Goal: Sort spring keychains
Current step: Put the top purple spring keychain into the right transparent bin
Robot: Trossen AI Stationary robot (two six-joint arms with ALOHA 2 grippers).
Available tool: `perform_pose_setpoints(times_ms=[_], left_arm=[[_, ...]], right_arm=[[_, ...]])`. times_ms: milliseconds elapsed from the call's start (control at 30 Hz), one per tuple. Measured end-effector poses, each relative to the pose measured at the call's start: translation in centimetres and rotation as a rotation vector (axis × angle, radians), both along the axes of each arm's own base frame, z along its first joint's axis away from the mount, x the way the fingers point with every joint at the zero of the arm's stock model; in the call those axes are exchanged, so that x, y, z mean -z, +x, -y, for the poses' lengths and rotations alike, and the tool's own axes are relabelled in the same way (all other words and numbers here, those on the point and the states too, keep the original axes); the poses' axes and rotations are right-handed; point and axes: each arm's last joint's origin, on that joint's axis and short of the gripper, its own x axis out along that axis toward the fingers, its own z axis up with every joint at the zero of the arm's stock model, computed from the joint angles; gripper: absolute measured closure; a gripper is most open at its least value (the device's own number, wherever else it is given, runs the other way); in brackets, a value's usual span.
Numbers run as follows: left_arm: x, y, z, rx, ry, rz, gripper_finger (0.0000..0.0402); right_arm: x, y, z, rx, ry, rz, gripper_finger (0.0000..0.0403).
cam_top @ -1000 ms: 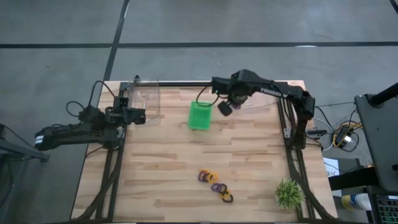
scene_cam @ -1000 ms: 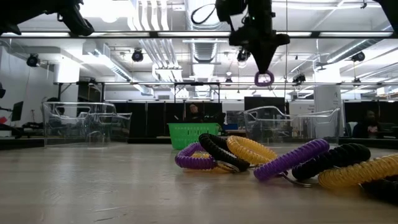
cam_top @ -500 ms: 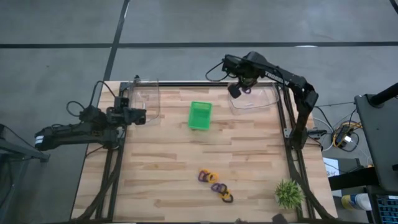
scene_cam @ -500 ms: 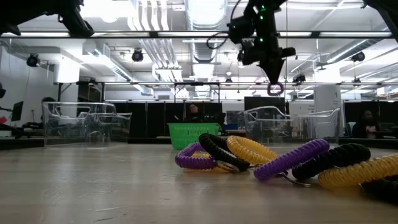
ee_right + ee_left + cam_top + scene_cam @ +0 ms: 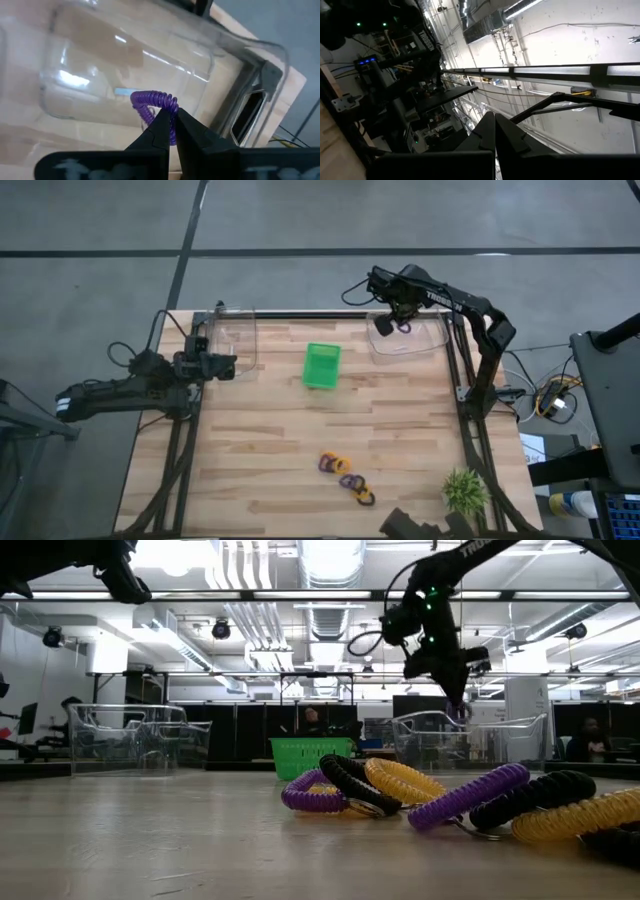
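Right end effector (image 5: pixel 171 125): clamped on a purple spring keychain (image 5: pixel 152 100), suspended over the clear bin (image 5: pixel 405 340) at the tabletop's (image 5: pixel 260 450) far right corner.
Left end effector (image 5: pixel 228 366): fingers closed, nothing held, parked by the other clear bin (image 5: pixel 235 335) at the far left.
Green basket (image 5: pixel 321 366): sits between the two bins.
Remaining spring keychains (image 5: pixel 347 476): purple, yellow and black coils tangled together on the near tabletop, well apart from both arms.
Green plant (image 5: pixel 465 490): near right corner.
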Motion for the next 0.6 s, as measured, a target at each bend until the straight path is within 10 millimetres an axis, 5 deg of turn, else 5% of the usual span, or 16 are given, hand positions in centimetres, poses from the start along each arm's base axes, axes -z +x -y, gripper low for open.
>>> perform_pose_setpoints(times_ms=[300,600], left_arm=[[0.0,0.0,0.0,-0.002,-0.001,0.000,0.0399],[0.0,0.0,0.0,-0.002,-0.001,0.000,0.0399]], right_arm=[[3.1,-0.7,-0.2,0.004,0.066,-0.014,0.0390],[4.2,-0.9,-0.4,-0.006,0.083,-0.030,0.0390]])
